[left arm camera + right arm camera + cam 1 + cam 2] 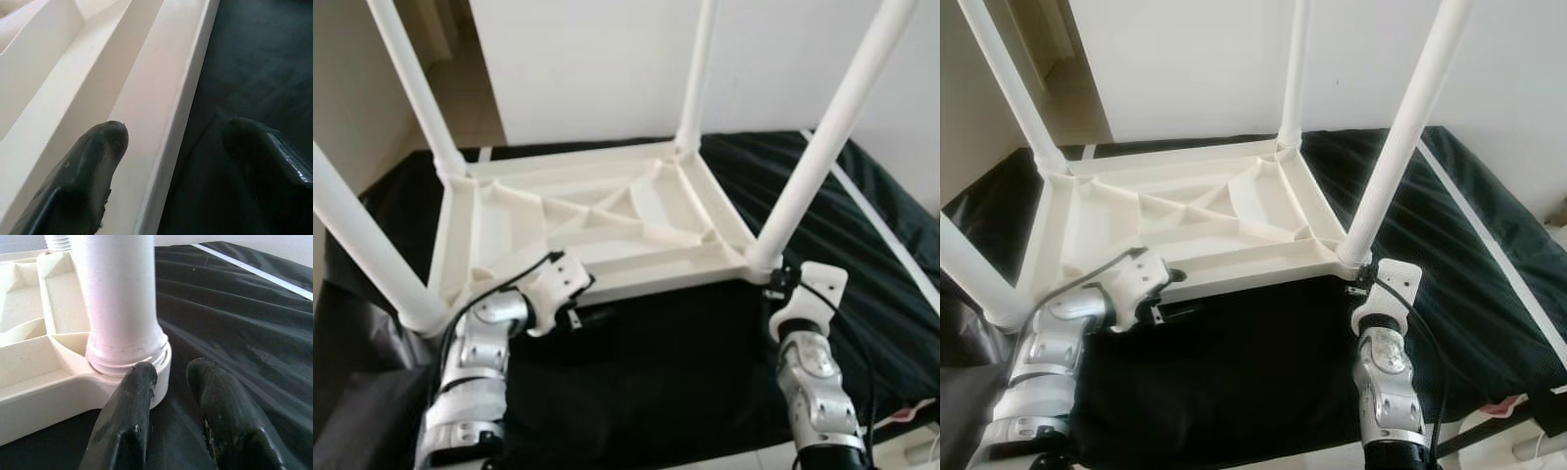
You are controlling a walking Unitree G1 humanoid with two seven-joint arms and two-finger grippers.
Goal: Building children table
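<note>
Nearest to the robot, at the front edge of the upturned white table (597, 220), both grippers are at work; the left gripper (171, 147) has its two black fingers spread wide, one over the table's near rail and one over the black cover (685, 372) outside it, so that the rail's edge lies between them without being pinched; the right gripper (168, 377) stands at the front right corner, its fingers a little apart and holding nothing, one tip touching the collar at the foot of the front right leg (827, 137). The table lies top down on the black cover, its four legs pointing up; the front left leg (357, 245) and the two far legs rise toward the wall (607, 59). I judge that the main risk is at the right corner; if the right gripper pushes sideways on the collar, the light table may slide on the smooth cloth; a leg not fully screwed in could also lean or come loose. The left fingers, closing, may slip off the thin rail. No brand, label or writing can be read anywhere.
</note>
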